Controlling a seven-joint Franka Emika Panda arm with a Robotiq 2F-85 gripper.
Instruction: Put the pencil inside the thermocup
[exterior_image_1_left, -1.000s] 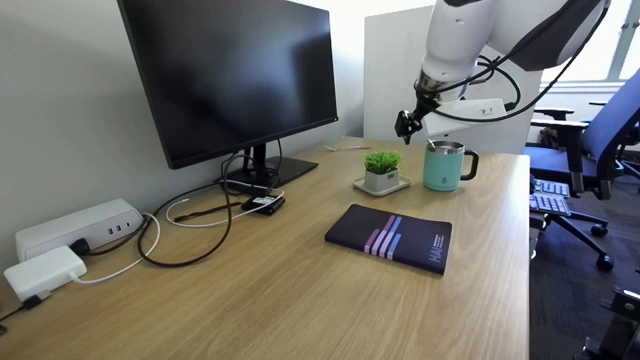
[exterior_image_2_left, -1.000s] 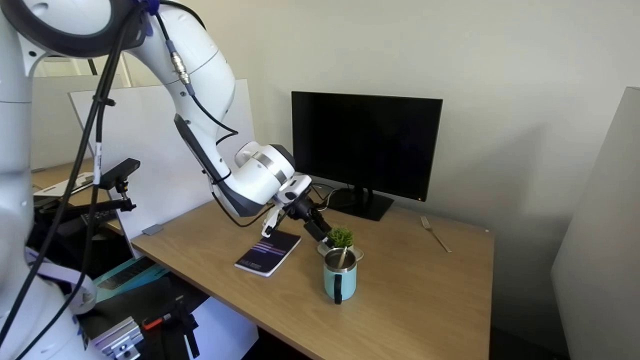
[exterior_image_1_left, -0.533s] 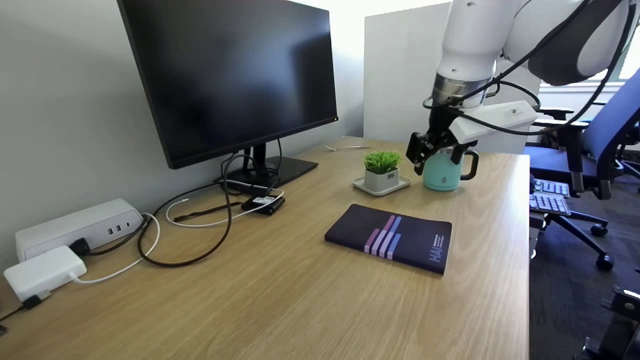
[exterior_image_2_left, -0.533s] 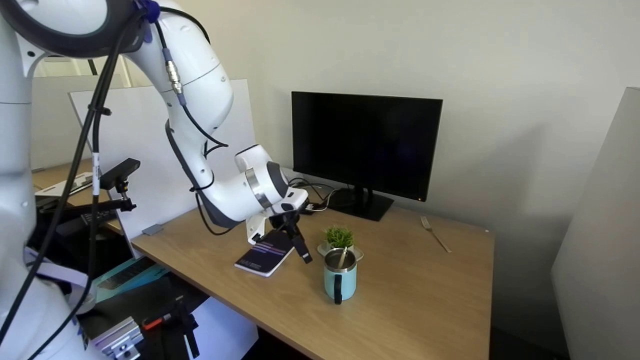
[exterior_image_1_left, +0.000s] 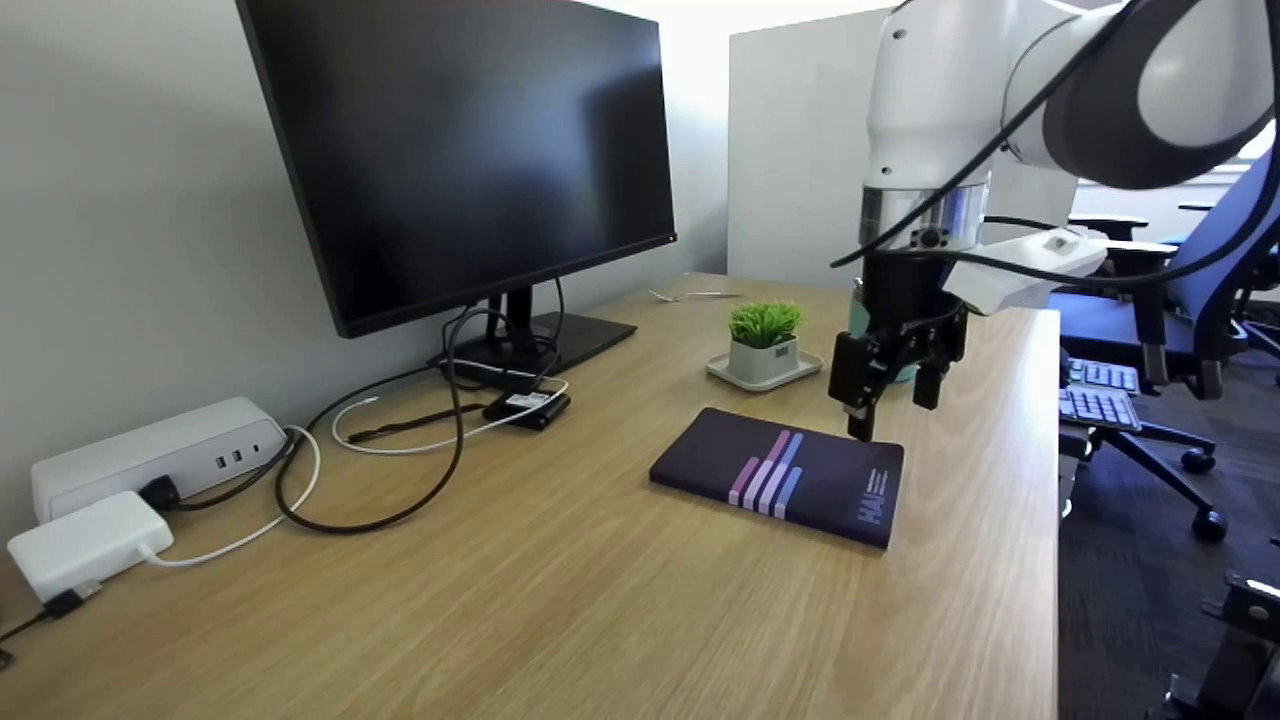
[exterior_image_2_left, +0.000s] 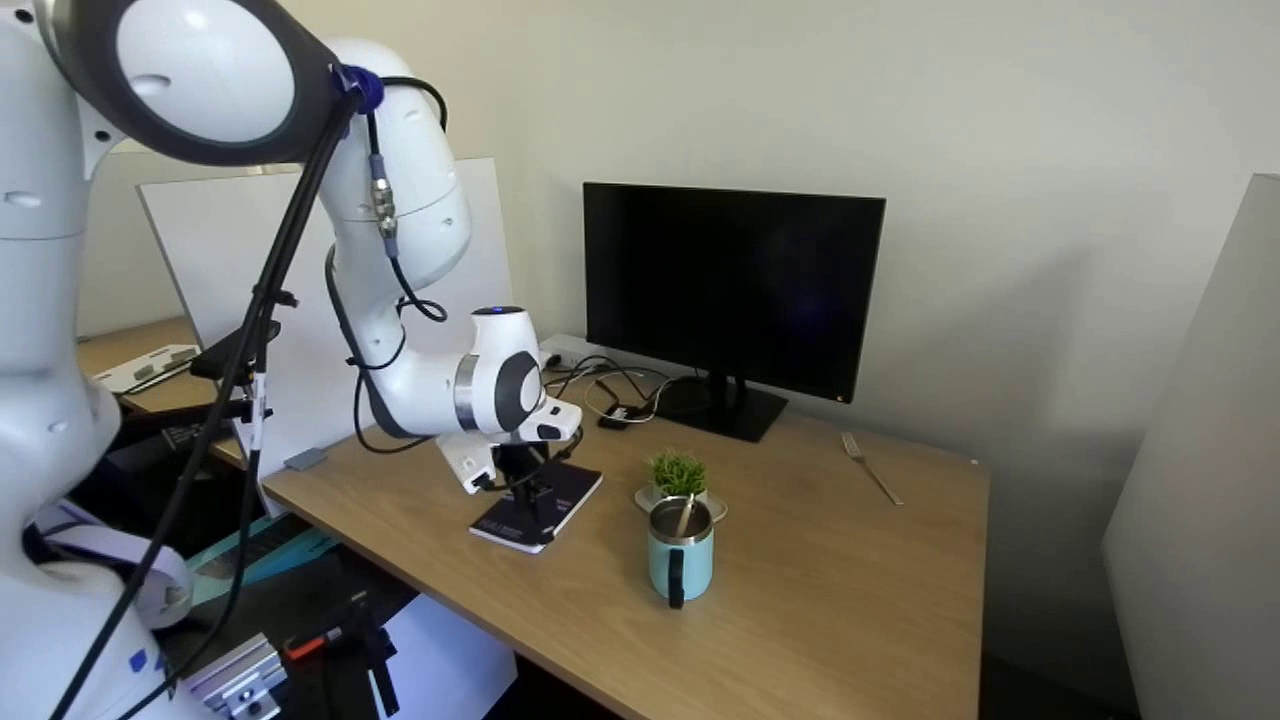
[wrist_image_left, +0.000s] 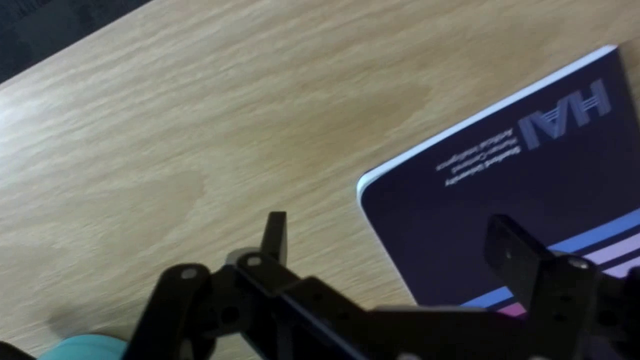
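The gripper (exterior_image_1_left: 893, 418) has drawn back to hang over an edge of the notebook (exterior_image_2_left: 572, 488), fingers spread wide, holding nothing. Right of it in an exterior view, the thin tan pencil (exterior_image_2_left: 685, 517) leans inside the upright cup (exterior_image_2_left: 697, 560), its top past the rim.

Pencil (exterior_image_2_left: 686, 518) in the thermocup (exterior_image_2_left: 660, 574), thermocup upright on the desk (exterior_image_2_left: 820, 620)! In an exterior view, just behind, here's the plant (exterior_image_2_left: 678, 474) on its dish (exterior_image_2_left: 718, 504), and farther back stands the monitor (exterior_image_2_left: 735, 290). Notebook (exterior_image_2_left: 572, 487) over to the left, fork (exterior_image_2_left: 872, 473) off to the right! Over to the wrist view: the pincer (wrist_image_left: 387, 220) spans the notebook's edge, one finger (wrist_image_left: 517, 255) above the notebook, its partner above the desk, thermocup at lower left!
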